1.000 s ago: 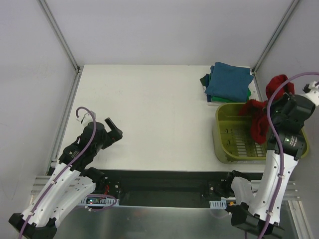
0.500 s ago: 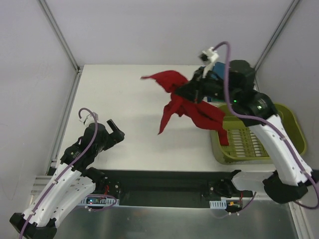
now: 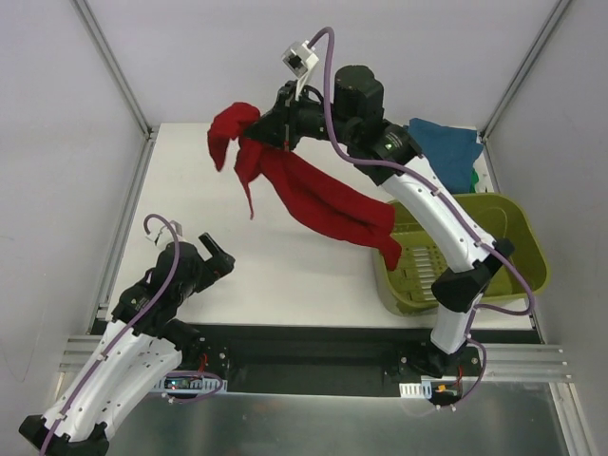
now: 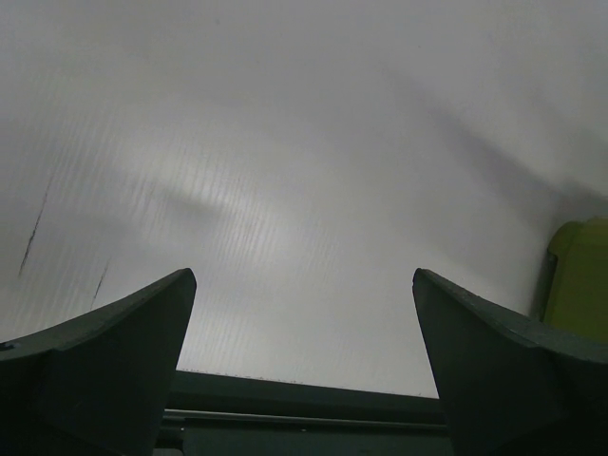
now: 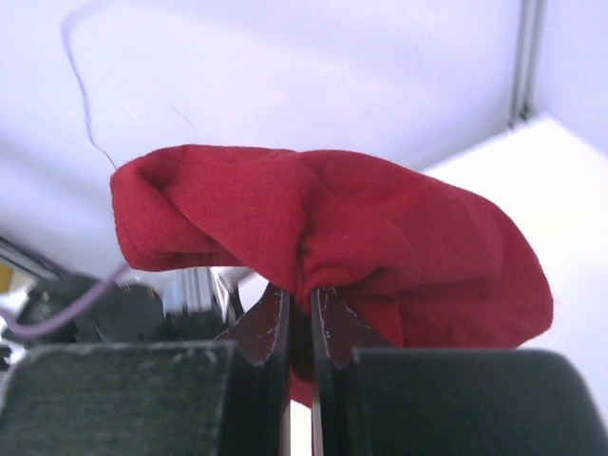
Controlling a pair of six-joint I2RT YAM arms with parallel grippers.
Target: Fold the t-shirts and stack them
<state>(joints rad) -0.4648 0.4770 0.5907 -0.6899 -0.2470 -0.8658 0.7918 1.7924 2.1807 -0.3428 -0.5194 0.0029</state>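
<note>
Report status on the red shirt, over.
Right claw shut on red shirt, lifted above table. Left claw open, empty. Shirt's tail hangs near basket rim; nothing else in the way.

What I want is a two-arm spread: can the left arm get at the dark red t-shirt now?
Probably yes: nothing lies between the open left gripper and the dark red t-shirt hanging from the right gripper, though it must stretch forward.
</note>
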